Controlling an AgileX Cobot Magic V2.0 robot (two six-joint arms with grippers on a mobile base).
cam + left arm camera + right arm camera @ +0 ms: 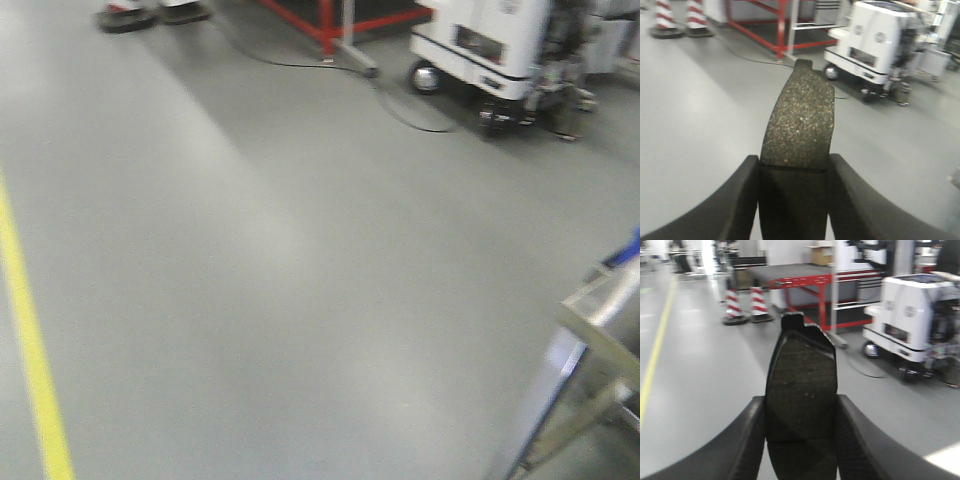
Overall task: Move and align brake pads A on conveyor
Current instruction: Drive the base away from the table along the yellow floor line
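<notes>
Closest to me, my left gripper point(793, 167) is squeezed tight on the first brake pad point(800, 115), with one black finger on each side. The pad's speckled grey-brown face points to 12 o'clock, with the grey floor point(700, 125) behind it. My right gripper point(800, 407) is squeezed the same way on the second brake pad point(801, 370), which looks dark and also points to 12 o'clock. In the front view a shiny steel table corner point(605, 310) sits at 4 o'clock and a yellow line point(30, 350) runs at 8 o'clock. Farther off, a white cart point(870, 40) stands at 2 o'clock, and striped cones point(742, 302) stand by a red frame point(805, 282) at 11 o'clock.
</notes>
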